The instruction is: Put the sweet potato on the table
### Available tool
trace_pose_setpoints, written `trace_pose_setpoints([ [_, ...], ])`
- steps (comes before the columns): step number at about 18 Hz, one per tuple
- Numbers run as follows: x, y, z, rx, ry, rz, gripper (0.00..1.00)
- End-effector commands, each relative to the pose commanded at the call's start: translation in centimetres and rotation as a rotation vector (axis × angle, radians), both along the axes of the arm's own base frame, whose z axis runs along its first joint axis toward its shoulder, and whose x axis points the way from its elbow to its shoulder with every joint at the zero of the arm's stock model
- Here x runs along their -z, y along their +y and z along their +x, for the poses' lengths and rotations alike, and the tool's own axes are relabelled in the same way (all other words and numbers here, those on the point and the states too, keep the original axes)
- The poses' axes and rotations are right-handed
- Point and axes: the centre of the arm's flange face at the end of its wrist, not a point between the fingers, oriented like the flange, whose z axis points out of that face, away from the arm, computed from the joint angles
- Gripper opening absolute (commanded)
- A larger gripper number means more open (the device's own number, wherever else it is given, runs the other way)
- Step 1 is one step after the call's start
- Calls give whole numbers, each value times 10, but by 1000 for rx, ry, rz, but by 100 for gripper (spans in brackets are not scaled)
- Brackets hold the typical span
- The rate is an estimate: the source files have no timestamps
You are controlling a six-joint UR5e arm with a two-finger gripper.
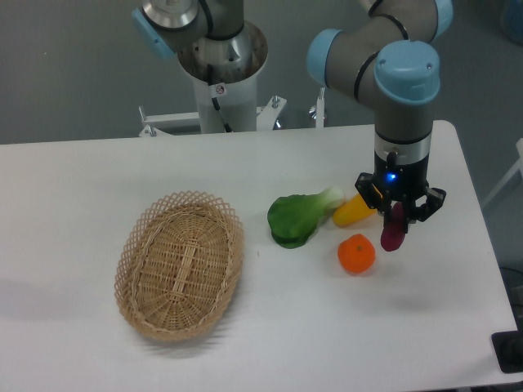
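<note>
**Sweet potato pinched above the tabletop**

Sweet potato [392,229] hangs near the right side, clamped upright between the fingers of the gripper [397,214], apparently lifted off the white table [73,180]. Going from the left: an oval wicker basket [181,264] sits on the table; a green leafy vegetable [299,216] lies near the middle; a yellow vegetable [353,211] lies just beside it, next to the gripper; an orange [357,253] rests in front, close beside the dangling sweet potato's lower end.
</note>
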Motion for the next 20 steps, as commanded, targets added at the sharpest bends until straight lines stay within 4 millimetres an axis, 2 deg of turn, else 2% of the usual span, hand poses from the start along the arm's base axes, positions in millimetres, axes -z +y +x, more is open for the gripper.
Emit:
trace_pose_setpoints([
  [14, 11, 3, -3, -37, -5, 10, 32],
  [20, 36, 31, 0, -163, -47, 48, 32],
])
